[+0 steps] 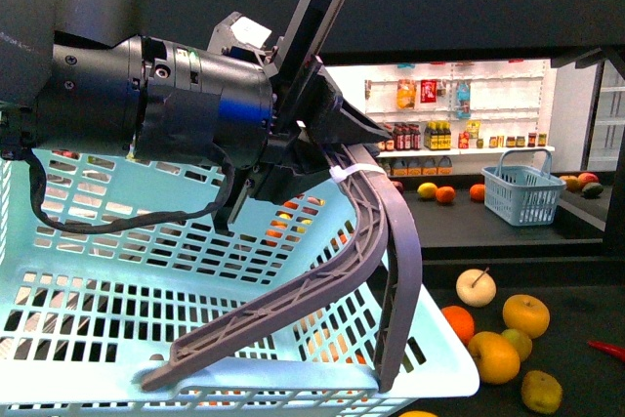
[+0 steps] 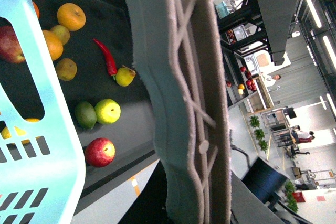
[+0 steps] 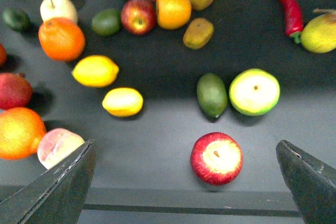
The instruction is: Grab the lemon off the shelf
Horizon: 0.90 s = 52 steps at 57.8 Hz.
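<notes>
Two bright-yellow oval fruits lie side by side on the dark shelf deck (image 3: 157, 145). One is a lemon (image 3: 95, 71) with a pointed tip and the other a paler one (image 3: 122, 102). My right gripper (image 3: 184, 148) hovers open above the deck. Both yellow fruits lie off towards one of its fingers (image 3: 58, 187), and nothing is between the fingers but a red apple (image 3: 216, 158) on the deck below. My left gripper (image 1: 312, 134) is shut on the grey basket handle (image 1: 381, 231) of a light-blue basket (image 1: 146, 271).
Many fruits crowd the deck: oranges (image 3: 61, 39), a green avocado (image 3: 211, 94), a green-yellow apple (image 3: 254, 91), a red chilli (image 3: 286, 6). The front view shows more fruit (image 1: 525, 314) beside the basket and a small blue basket (image 1: 522, 194) on a far shelf.
</notes>
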Available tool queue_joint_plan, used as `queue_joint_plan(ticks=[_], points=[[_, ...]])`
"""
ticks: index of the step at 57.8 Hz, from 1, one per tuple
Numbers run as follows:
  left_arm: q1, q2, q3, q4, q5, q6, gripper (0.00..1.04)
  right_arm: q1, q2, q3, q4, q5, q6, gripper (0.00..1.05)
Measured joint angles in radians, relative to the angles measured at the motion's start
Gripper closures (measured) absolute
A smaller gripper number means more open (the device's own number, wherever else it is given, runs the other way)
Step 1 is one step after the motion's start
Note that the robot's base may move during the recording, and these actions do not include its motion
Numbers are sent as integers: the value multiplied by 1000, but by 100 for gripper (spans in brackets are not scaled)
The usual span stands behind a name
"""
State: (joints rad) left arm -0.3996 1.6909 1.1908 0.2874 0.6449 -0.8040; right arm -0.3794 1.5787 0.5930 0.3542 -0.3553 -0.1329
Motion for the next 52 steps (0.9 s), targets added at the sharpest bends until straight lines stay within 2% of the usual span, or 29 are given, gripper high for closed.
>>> queue_joint_plan(ticks=[9, 15, 27, 42, 52], points=[[-1, 0, 0, 0, 1, 1, 96, -2, 325, 204, -20, -73, -150, 2], [-1, 0, 0, 0, -1, 0, 96, 26, 444, 299, -24, -103, -241, 2], [-1, 0, 0, 0, -2, 1, 96, 99, 603, 394, 19, -155, -429, 2], [-1, 0, 0, 0, -1, 2, 96, 181, 825, 498, -11, -193, -792, 2], [-1, 0, 0, 0, -3, 2, 96, 213, 899, 589, 4, -220, -869, 2]])
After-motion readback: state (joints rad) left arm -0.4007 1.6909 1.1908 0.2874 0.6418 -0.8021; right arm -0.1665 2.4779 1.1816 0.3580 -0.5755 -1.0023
